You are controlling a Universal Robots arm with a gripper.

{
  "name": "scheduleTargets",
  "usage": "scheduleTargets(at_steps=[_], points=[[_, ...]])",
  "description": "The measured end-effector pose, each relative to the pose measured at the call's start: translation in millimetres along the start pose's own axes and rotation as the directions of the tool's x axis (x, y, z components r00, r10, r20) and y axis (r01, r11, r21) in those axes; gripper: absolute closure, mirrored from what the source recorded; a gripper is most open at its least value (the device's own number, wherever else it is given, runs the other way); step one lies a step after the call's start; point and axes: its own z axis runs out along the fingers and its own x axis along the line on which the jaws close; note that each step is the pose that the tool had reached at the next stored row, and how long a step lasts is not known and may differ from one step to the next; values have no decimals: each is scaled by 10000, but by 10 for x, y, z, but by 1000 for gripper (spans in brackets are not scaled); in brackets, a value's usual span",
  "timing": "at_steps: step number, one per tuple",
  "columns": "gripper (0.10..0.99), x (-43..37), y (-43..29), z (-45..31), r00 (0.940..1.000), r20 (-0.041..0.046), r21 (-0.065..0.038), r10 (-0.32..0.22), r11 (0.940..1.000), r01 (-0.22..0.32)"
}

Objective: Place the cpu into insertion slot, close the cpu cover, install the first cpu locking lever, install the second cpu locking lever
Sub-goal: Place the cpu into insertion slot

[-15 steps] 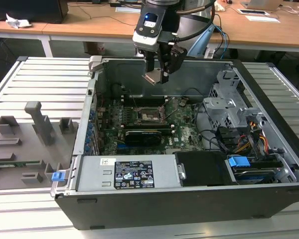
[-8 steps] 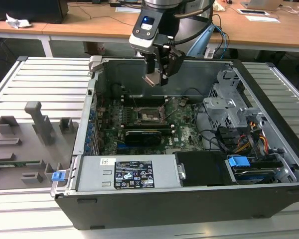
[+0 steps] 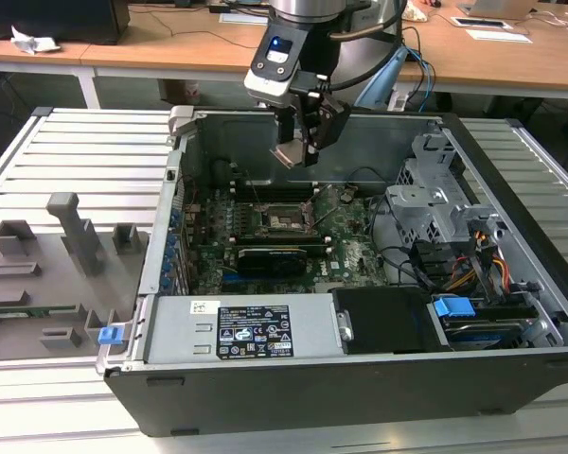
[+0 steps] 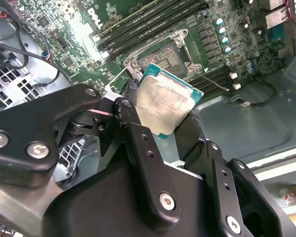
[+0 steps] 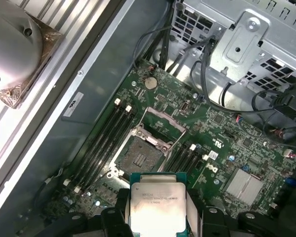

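1 gripper [image 3: 299,149] hangs over the open computer case [image 3: 265,388] in the exterior view, its fingers clamped on the cpu [image 3: 291,155]. The cpu sits well above the green motherboard [image 3: 355,248] and roughly over the insertion slot [image 3: 286,219]. In the second wrist view the cpu [image 4: 164,103] is pinched by 2 opposite edges between the black fingers [image 4: 135,133]. It looks tilted against the board, with the insertion slot [image 4: 163,52] partly hidden behind it. In the first wrist view the cpu [image 5: 157,203] is apart from the insertion slot [image 5: 137,157], which lies bare, and the cpu cover [image 5: 165,119] is swung open beside it. Doing this step well, I judge, means levelling the cpu and squaring its 4 corners to the insertion slot's rim. The descent should be straight and slow, clear of the raised cpu cover. The release should come without pressing, since the contacts below look easy to bend.
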Motion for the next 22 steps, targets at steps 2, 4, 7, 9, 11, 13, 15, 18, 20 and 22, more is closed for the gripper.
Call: scheduleTargets(at_steps=[2, 4, 7, 9, 11, 13, 15, 18, 20, 22], points=[[545, -1, -1, 22, 10000, -1, 4, 8, 10000, -8], [545, -1, -3, 43, 10000, 0, 6, 19, 10000, -19], [545, -2, -4, 55, 10000, 2, 6, 52, 10000, -52], [545, -2, -4, 63, 10000, 3, 4, 86, 10000, -86], [545, -2, -5, 73, 9999, 9, 3, 153, 9999, -153], [545, -2, -6, 89, 9995, 21, -1, 315, 9995, -315], [545, -3, -7, 98, 9990, 31, -5, 440, 9990, -440], [545, -3, -7, 107, 9987, 37, -6, 515, 9987, -515], [545, -3, -8, 117, 9984, 40, -7, 555, 9985, -555], [545, -3, -9, 123, 9982, 45, -6, 601, 9982, -601]])
